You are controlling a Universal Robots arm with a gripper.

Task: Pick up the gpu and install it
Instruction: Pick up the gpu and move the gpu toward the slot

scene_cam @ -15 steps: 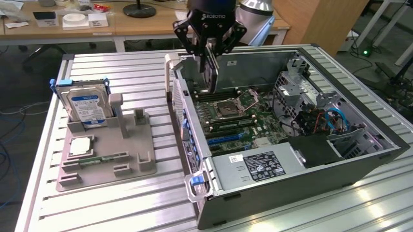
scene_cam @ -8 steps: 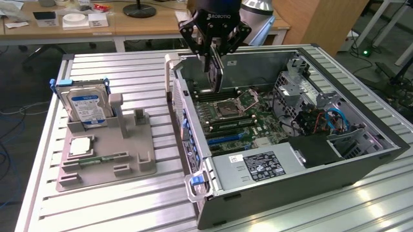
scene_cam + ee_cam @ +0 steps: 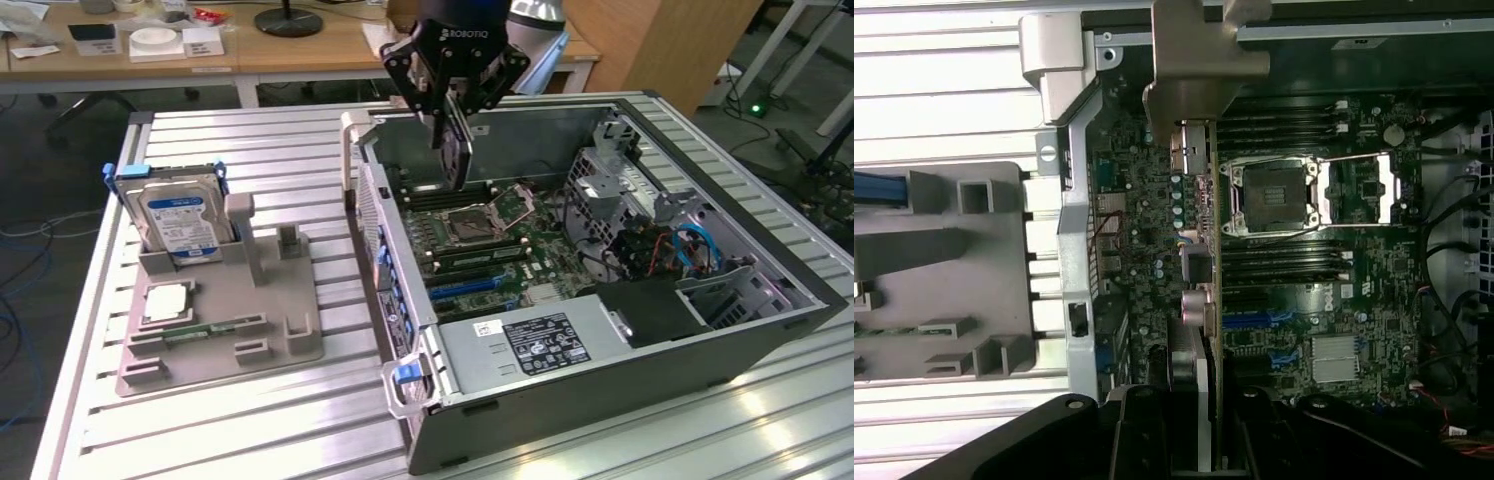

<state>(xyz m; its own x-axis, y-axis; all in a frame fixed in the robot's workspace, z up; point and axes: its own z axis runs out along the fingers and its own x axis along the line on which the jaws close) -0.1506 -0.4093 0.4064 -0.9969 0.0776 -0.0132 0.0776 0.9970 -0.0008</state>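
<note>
My gripper point(image 3: 455, 118) is shut on the gpu point(image 3: 459, 160), a thin dark card that hangs edge-on and upright from the fingers. The card is over the open computer case point(image 3: 755, 236), well above the motherboard point(image 3: 497, 252) near its rear wall. In the wrist view the gpu point(image 3: 1197, 250) runs as a slim strip away from my gripper point(image 3: 1200, 440), its grey metal bracket point(image 3: 1204, 60) at the far end. It lies beside the cpu socket point(image 3: 1279, 195), over the strip of board between the socket and the case's rear panel. Blue slots point(image 3: 1264, 322) lie close to the card's near end.
A grey fixture tray point(image 3: 267, 300) on the exterior view's left holds a hard drive with a blue label point(image 3: 180, 222), a green memory stick point(image 3: 200, 330) and a square chip point(image 3: 167, 300). Inside the case are a power supply point(image 3: 534, 345), drive cages and cables point(image 3: 681, 250).
</note>
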